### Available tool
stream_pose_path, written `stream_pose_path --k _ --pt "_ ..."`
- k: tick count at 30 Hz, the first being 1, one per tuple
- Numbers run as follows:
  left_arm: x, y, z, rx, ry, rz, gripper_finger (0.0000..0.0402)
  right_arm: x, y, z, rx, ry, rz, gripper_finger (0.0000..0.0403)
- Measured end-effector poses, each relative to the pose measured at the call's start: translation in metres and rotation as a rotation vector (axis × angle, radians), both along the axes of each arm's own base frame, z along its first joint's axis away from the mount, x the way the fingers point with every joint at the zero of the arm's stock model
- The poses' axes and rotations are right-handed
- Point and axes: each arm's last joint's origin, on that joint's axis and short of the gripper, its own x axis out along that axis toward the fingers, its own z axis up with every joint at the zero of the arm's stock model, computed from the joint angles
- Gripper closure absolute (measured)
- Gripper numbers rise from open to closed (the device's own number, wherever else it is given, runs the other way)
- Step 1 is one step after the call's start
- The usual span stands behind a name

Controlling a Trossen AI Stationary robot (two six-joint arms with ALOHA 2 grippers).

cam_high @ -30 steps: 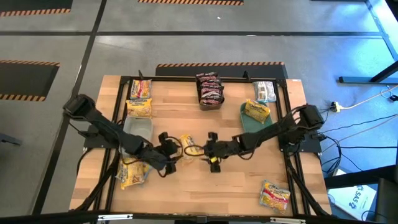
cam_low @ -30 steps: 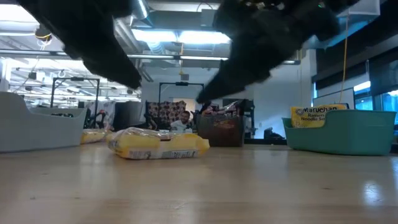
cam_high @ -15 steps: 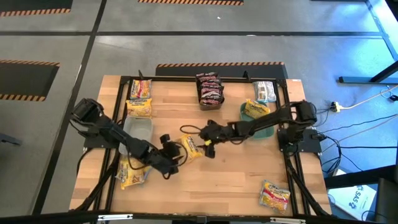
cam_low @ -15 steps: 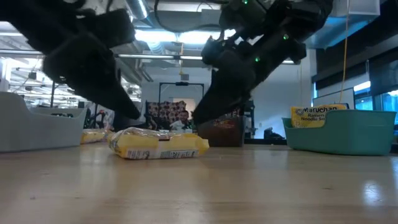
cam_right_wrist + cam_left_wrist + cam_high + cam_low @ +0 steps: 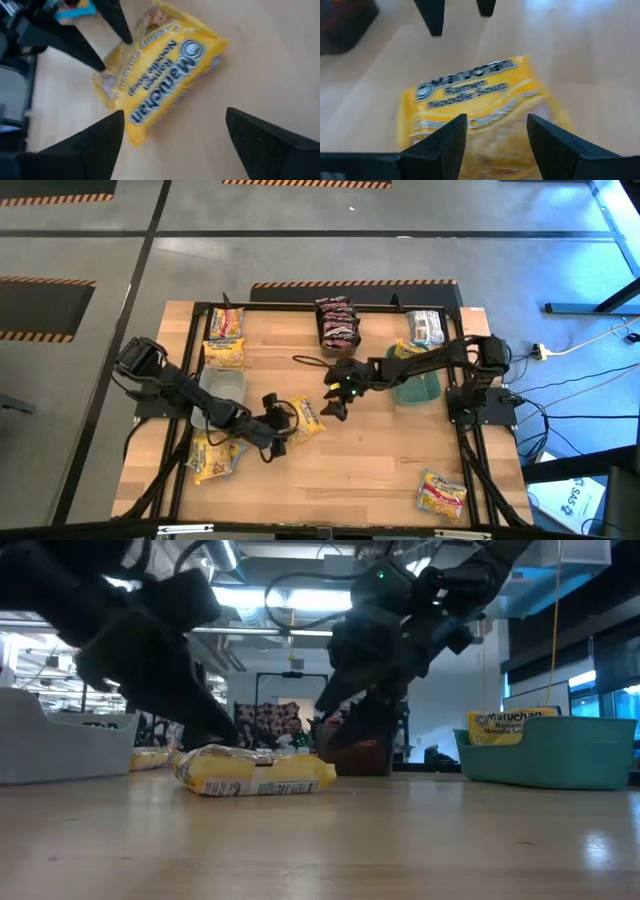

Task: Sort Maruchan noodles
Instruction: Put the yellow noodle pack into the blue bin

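Noodles first: your target yellow packet [image 5: 305, 417] lies flat on the table [image 5: 380, 460], near the middle, with its long axis running diagonally, one short end toward the grey bin [image 5: 222, 385] and the other toward the table's open centre. In the right wrist view the "Maruchan" lettering [image 5: 165, 82] runs along that long axis, label side up. Seen level across the table, the packet [image 5: 257, 772] rests with its full underside on the wood.

Your left hand [image 5: 277, 428] sits just beside the packet on the grey-bin side, fingers part open and holding nothing; in its own view the two fingers [image 5: 440, 145] straddle the near end of the packet [image 5: 480, 112] without closing on it.

Your right hand [image 5: 335, 402] hangs near the packet on the side toward the green dish [image 5: 425, 388], raised clear of the wood, fingers [image 5: 87, 145] wide apart and empty.

Other packets lie well apart from this one: yellow ones [image 5: 224, 350] beyond the grey bin, one [image 5: 212, 460] past the left hand, one [image 5: 441, 495] by the table's corner.
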Motion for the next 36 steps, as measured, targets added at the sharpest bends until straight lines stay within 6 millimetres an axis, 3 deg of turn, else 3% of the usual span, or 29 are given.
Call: stream_pose_path --k 7,15,24,30,36 --pt "-0.012 -0.002 -0.012 -0.035 0.006 -0.017 0.02 0.012 -0.001 -0.02 0.168 0.005 -0.097 0.0071" --pt "-0.021 -0.004 -0.019 -0.016 0.015 -0.012 0.02 0.018 -0.001 -0.042 0.233 0.036 -0.146 0.0071" --pt "-0.02 -0.003 -0.019 0.018 0.01 -0.008 0.02 0.046 0.009 -0.056 0.291 0.045 -0.136 0.0071" --pt "-0.02 -0.003 -0.019 0.024 0.005 -0.001 0.02 0.065 0.021 -0.055 0.3 0.04 -0.095 0.0071" --pt "-0.02 -0.003 -0.019 0.02 0.005 -0.003 0.02 0.069 0.029 -0.051 0.273 0.017 -0.067 0.0087"
